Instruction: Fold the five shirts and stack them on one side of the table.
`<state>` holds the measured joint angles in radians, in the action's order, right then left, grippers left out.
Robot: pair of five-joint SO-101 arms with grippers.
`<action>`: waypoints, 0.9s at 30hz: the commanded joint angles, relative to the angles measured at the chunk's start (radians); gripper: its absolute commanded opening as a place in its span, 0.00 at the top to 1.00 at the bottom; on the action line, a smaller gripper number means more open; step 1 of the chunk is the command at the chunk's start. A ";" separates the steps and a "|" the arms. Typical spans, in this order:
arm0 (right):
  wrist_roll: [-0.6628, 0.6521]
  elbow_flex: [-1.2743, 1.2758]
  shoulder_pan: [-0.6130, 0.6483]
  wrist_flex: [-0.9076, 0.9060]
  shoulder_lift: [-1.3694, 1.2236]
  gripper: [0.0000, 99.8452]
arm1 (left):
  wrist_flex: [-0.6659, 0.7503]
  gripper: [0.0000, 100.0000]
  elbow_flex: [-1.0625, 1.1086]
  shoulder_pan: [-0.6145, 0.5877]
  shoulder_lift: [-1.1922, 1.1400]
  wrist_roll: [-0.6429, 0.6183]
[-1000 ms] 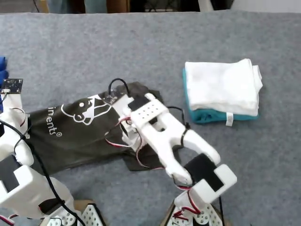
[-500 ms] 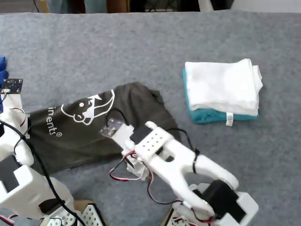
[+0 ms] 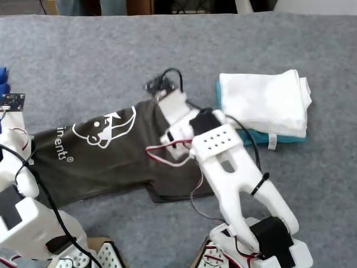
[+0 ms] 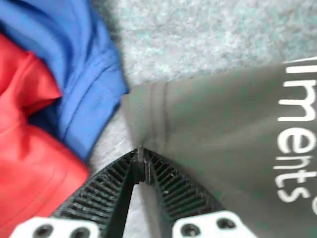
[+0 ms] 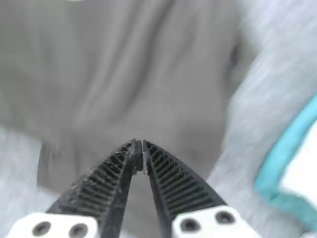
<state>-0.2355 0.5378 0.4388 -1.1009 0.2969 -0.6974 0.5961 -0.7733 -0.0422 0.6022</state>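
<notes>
Shirt [image 3: 95,164] dark olive, white print, folded in half lengthwise, edges rumpled.

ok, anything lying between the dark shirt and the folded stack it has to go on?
Nothing lies on the table between the dark shirt and the white-and-teal stack. The right gripper, fingers shut, hangs over the shirt's edge beside that gap.

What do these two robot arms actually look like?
Both arms are chunky white plastic with black motor blocks at the joints. The right arm carries loose red, white and black cables and a dotted panel; the left arm has black cables. Their fingers are black, ribbed and tapered, on white bases.
</notes>
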 commanded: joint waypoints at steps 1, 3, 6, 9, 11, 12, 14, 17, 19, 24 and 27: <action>-0.002 -0.145 -0.021 0.066 -0.036 0.99 | -0.028 0.97 -0.018 -0.024 0.147 0.003; -0.002 -0.225 -0.021 0.078 -0.116 0.99 | -0.055 0.97 -0.007 -0.010 0.227 0.000; 0.000 -0.384 -0.023 0.071 -0.277 0.99 | -0.106 0.97 -0.010 0.027 0.304 -0.002; 0.000 -0.565 -0.038 0.058 -0.446 0.99 | -0.147 0.97 -0.047 0.065 0.299 -0.003; 0.020 -0.693 -0.057 0.021 -0.556 0.99 | -0.167 0.97 -0.065 0.087 0.264 -0.003; 0.035 -0.762 -0.071 -0.005 -0.611 0.99 | -0.166 0.97 -0.068 0.099 0.238 -0.002; 0.058 -0.891 -0.100 -0.061 -0.719 0.99 | -0.155 0.97 -0.073 0.116 0.172 0.005; 0.069 -1.070 -0.141 -0.132 -0.885 0.99 | -0.040 0.97 -0.070 0.120 0.034 0.005; 0.066 -1.179 -0.153 -0.175 -0.989 0.99 | 0.037 0.97 -0.076 0.096 -0.066 0.005; 0.066 -1.432 -0.157 -0.276 -1.219 0.99 | 0.029 0.97 -0.174 0.041 -0.186 0.005; 0.066 -1.581 -0.169 -0.341 -1.334 0.99 | -0.018 0.97 -0.216 0.015 -0.195 0.008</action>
<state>-0.1726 -0.8738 0.2961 -1.3924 -0.9766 -0.6974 0.4396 -0.7119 -0.2263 0.5992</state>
